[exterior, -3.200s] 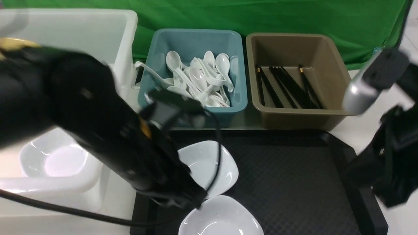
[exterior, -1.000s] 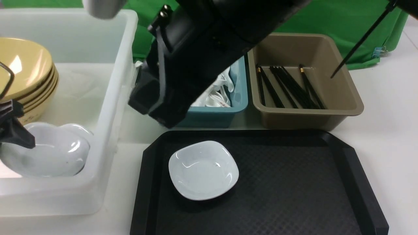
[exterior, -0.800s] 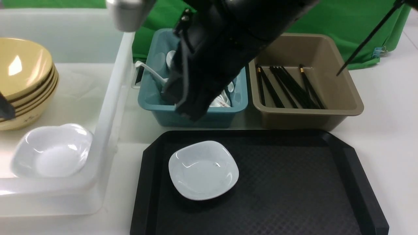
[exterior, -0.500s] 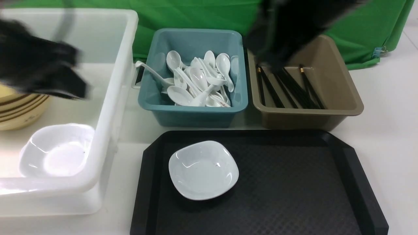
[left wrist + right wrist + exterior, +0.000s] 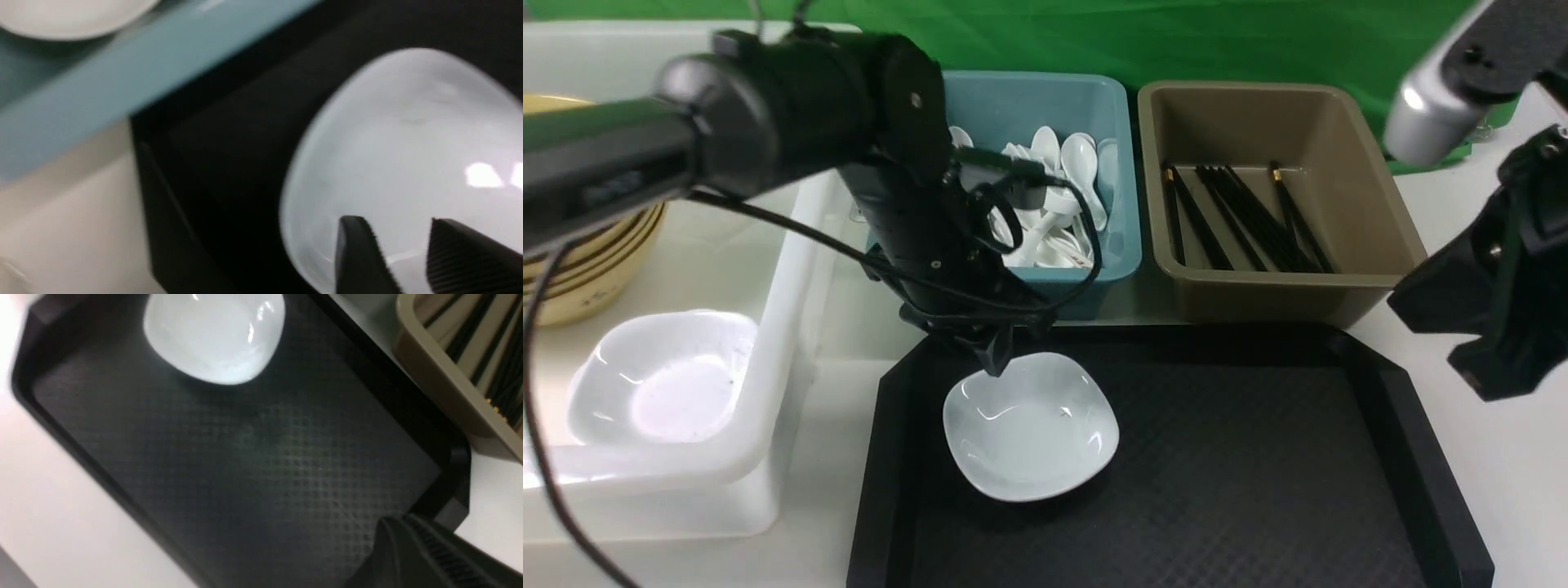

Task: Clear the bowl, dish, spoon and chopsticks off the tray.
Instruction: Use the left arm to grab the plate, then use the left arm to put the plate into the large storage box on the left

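Observation:
On the black tray [image 5: 1258,457] lies one white squarish dish [image 5: 1031,425], at its far left. My left gripper [image 5: 996,363] hangs open just over the dish's far rim. In the left wrist view the fingers [image 5: 355,253] stand apart above the dish [image 5: 408,143] with nothing between them. My right gripper [image 5: 1482,380] is shut and empty, off the tray's right side; the right wrist view has it [image 5: 392,526] over a corner of the tray [image 5: 265,457]. Stacked yellow bowls [image 5: 596,269] sit in the white bin, partly behind my left arm.
The white bin [image 5: 784,327] at the left also holds another white dish [image 5: 662,380]. Behind the tray, a blue bin [image 5: 1029,290] holds several white spoons [image 5: 1078,171], and a brown bin [image 5: 1282,298] holds several black chopsticks [image 5: 1241,220].
My left arm has swung from the white bin over to the dish on the tray. My right arm has moved from above the bins to the tray's right side.

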You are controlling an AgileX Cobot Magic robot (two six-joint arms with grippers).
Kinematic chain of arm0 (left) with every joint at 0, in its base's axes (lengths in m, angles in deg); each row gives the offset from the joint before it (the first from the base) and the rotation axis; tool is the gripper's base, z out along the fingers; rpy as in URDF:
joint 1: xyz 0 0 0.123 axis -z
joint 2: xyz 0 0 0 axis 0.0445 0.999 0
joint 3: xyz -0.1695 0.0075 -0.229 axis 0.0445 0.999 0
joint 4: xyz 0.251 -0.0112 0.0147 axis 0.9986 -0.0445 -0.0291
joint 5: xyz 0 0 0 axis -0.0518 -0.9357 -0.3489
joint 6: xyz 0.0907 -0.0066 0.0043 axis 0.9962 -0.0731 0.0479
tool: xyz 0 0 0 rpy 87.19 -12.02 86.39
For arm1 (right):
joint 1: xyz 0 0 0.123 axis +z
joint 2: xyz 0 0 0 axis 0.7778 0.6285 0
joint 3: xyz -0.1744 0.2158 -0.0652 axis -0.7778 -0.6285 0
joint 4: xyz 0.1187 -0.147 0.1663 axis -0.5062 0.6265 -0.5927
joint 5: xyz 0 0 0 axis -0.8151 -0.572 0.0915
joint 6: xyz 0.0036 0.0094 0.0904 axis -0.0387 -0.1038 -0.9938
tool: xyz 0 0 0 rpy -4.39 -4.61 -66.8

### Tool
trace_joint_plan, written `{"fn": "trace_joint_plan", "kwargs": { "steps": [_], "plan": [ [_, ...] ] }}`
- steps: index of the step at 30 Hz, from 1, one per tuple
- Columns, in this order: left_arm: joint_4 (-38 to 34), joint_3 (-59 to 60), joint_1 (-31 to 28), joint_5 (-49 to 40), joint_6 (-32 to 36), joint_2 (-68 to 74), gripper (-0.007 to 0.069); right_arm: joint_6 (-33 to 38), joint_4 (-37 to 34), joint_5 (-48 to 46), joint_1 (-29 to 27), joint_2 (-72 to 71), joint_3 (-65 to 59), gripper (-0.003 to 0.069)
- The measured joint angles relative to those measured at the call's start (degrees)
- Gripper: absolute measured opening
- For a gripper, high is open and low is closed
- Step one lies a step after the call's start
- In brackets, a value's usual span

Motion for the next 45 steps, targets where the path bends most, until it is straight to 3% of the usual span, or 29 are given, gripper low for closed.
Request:
{"fn": "trace_joint_plan", "kwargs": {
  "steps": [2,3,4,6,10,14,18,23,26,30,33,38,45],
  "plan": [
    [2.07,-0.75,0.00,0.48,-0.40,2.00,0.0406,0.00,-0.42,0.34,0.00,-0.91,-0.02,0.0010],
    [2.21,-0.80,0.00,0.60,-0.40,2.28,0.0425,0.00,-0.54,0.46,0.00,-1.02,-0.02,0.0010],
    [2.24,-1.02,0.00,1.04,-0.53,3.52,0.0504,-0.02,-0.64,0.71,0.00,-1.25,-0.07,0.0010],
    [2.29,-1.14,0.00,2.00,-0.78,4.60,0.0546,-0.02,-0.70,0.89,0.00,-1.25,-0.21,0.0010],
    [1.75,-1.18,0.00,2.60,-0.78,6.67,0.0555,-0.02,-0.76,1.30,0.00,-1.25,-0.26,0.0010],
    [0.59,-1.18,0.00,2.60,-0.73,8.69,0.0464,-0.02,-0.76,1.72,0.00,-1.25,-0.26,0.0010],
    [-0.22,-1.85,0.00,0.19,-0.58,9.75,0.0225,-0.02,-0.76,1.79,-0.04,-1.25,-0.31,0.0010],
    [-2.87,-5.12,-0.17,-5.93,-0.75,7.66,0.0078,-0.02,-1.41,1.95,-0.06,-1.19,0.70,0.0006],
    [-5.45,-7.36,-0.61,-9.17,-0.66,4.78,0.0022,0.83,-3.93,2.01,-0.11,-0.41,4.28,0.0006],
    [-10.03,-9.49,-3.56,-9.97,-0.32,-2.13,0.0013,4.94,-9.13,1.96,-0.11,2.45,10.55,0.0006],
    [-14.19,-10.36,-9.84,-10.04,0.22,-11.35,0.0013,10.02,-15.90,1.96,0.36,8.11,17.40,0.0006],
    [-16.15,-7.63,-22.76,-10.04,0.56,-20.99,0.0013,13.41,-17.20,1.82,5.57,17.78,25.80,0.0006],
    [-21.87,15.04,-47.48,-4.52,5.00,-30.44,0.0013,14.29,-16.50,1.82,14.36,32.87,40.84,0.0008]
  ]
}}
